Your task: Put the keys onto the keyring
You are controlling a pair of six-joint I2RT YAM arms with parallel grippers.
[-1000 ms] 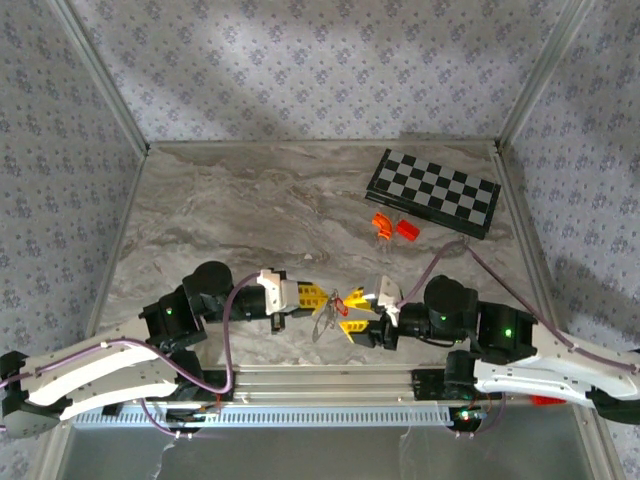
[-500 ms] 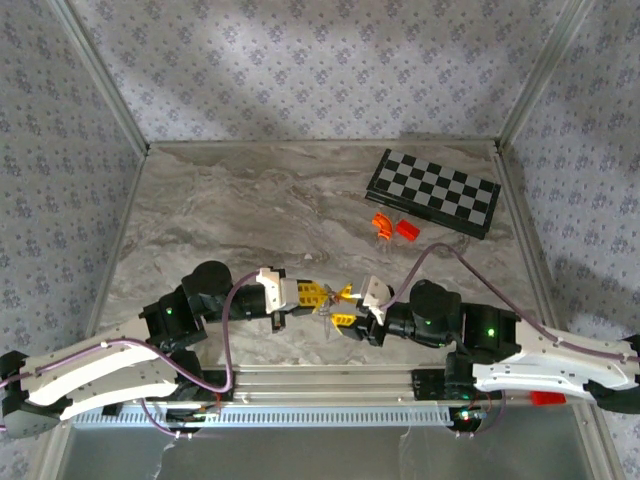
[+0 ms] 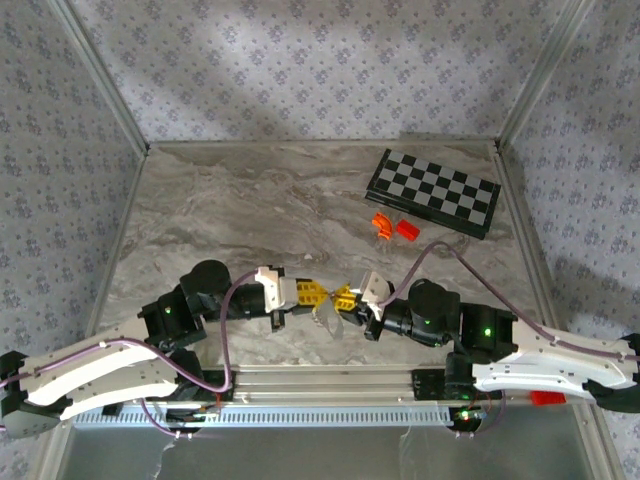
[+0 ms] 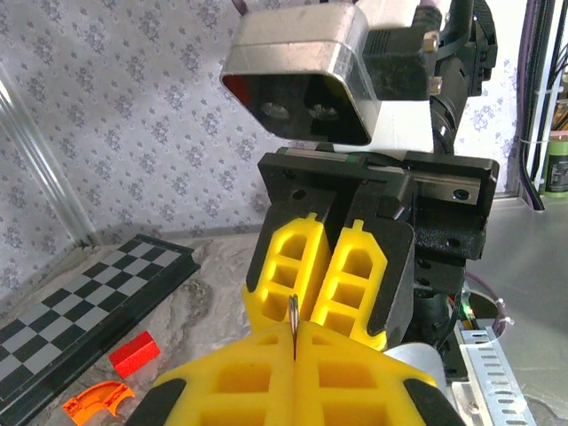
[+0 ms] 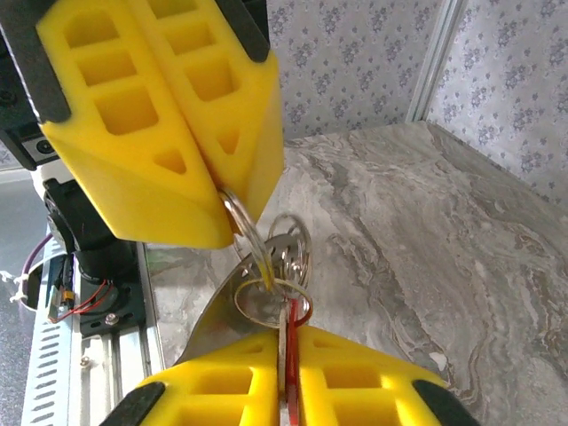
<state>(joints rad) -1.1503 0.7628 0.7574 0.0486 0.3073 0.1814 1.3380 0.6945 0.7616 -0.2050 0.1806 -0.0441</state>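
Grey marbled table [image 3: 250, 200] under flowered wallpaper, a chessboard [image 3: 432, 193] at the far right with two orange-red blocks [image 3: 407, 229] just in front of it, well apart from the action. Down at the near edge, in the middle, the two arms meet nose to nose. The left gripper [image 3: 318, 293] has its yellow fingers pressed together, pinching one wire loop of the keyring [image 5: 288, 253] right at the tips. From the right wrist camera more silvery loops hang off that one, overlapping, and I can't count them cleanly. The right gripper [image 3: 343, 296] is clamped too, on the keys [image 5: 286, 355]. A red tag shows as a thin sliver between its pads, most of it buried, and a flat silver blade sticks out to one side, its end cut off by the finger. Keys and ring touch, but whether anything is threaded, can't tell. From above, a flat grey-silver piece shows between the fingertips, hanging toward the near edge
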